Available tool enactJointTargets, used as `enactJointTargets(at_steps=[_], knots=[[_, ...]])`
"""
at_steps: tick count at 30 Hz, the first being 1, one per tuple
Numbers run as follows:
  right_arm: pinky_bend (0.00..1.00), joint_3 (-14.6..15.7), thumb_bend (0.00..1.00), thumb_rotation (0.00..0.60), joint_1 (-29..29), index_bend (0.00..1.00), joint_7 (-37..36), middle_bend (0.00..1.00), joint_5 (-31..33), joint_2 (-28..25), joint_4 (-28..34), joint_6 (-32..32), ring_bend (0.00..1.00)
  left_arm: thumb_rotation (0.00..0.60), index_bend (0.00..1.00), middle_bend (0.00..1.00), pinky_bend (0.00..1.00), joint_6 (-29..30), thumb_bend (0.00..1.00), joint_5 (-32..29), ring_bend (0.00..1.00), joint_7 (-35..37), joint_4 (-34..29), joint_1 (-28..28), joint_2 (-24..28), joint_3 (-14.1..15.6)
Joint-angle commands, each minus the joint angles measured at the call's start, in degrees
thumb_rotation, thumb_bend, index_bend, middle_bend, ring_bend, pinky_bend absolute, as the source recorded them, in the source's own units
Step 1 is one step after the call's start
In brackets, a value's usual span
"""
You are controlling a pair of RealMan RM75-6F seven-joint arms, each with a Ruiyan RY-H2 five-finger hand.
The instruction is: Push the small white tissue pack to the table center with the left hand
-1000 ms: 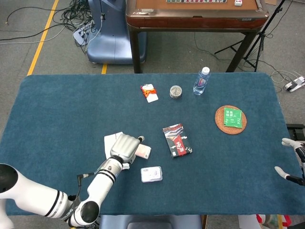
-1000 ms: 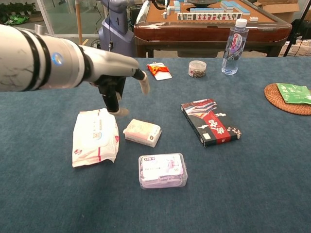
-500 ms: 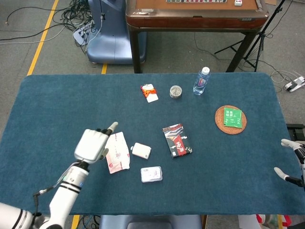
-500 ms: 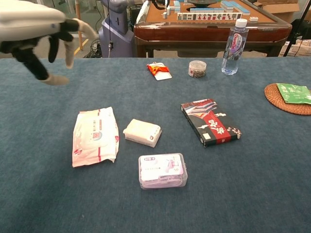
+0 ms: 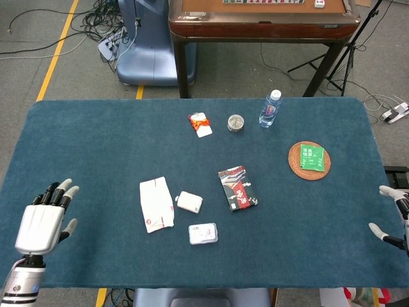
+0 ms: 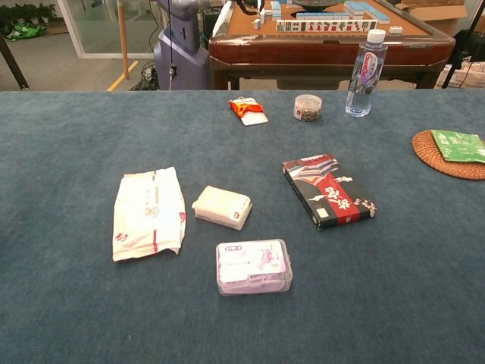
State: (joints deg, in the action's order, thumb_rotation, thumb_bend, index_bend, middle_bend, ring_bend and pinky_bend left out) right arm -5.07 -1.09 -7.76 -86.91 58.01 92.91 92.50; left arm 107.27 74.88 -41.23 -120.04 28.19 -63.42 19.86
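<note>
We see the small white tissue pack near mid-tabletop, just beside the larger wipes pouch and above a clear card box. Left hand hangs at the near-left edge, fingers spread, empty, well apart from it. Right hand is barely in frame, prob. open too. Risk: any re-approach could catch the pouch or box w/ the pack. Blue felt surface; grey floor, cables, wooden table behind.
</note>
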Motion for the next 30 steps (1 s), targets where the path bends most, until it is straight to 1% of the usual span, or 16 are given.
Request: enactJointTargets(at_steps=[1,4,9,13,15,19,23,30], knots=[[0.27,0.2,0.06,0.600,0.3,0.25,1.3,0.31,-0.2,-0.1,-0.5,-0.7,0.26,0.600,0.25,0.11,0.26,0.7,0.26,1.2,0.10,0.3,3.7,-4.2,0.4,1.1],[0.27,0.7,0.07,0.600,0.8,0.25,2.7,0.31,-0.2,-0.9,-0.7,-2.3,0.24,0.600,0.25,0.08,0.22,0.2,0.26,2.1,0.07,2.7,6.2,-7.0,0.3,0.6],[0.27,0.7,0.09,0.600,0.9,0.27,3.9,0.30,1.4,-2.1,0.1,-3.7,0.23,0.600,0.27,0.08,0.20,-0.2,0.26,4.5,0.07,10.2,12.0,-11.2,-0.5,-1.2],[0.27,0.2,0.09,0.600,0.7,0.27,3.9,0.30,2.5,-2.0,0.3,-3.5,0.23,0.600,0.28,0.08,0.20,-1.0,0.26,4.4,0.07,17.7,17.7,-14.1,-1.9,-4.0],[0.27,0.0,0.09,0.600,0.7,0.27,3.9,0.30,2.9,-1.9,0.3,-3.6,0.23,0.600,0.29,0.08,0.20,-1.6,0.26,3.8,0.07,19.6,19.7,-15.2,-2.2,-5.1],[0.27,0.0,0.09,0.600,0.8,0.27,4.4,0.30,3.0,-1.7,0.2,-3.7,0.23,0.600,0.30,0.08,0.19,-3.5,0.26,2.9,0.07,21.3,22.3,-16.8,-2.3,-6.8],[0.27,-0.1,0.09,0.600,0.8,0.27,4.6,0.30,2.8,-1.6,0.3,-3.3,0.23,0.600,0.30,0.11,0.18,-6.2,0.26,1.8,0.07,21.0,22.8,-17.3,-1.8,-8.8],[0.27,-0.1,0.09,0.600,0.4,0.27,2.7,0.30,2.6,-2.0,0.1,-2.8,0.23,0.600,0.31,0.12,0.18,-9.7,0.26,2.4,0.07,19.3,23.7,-18.3,-3.1,-10.7]])
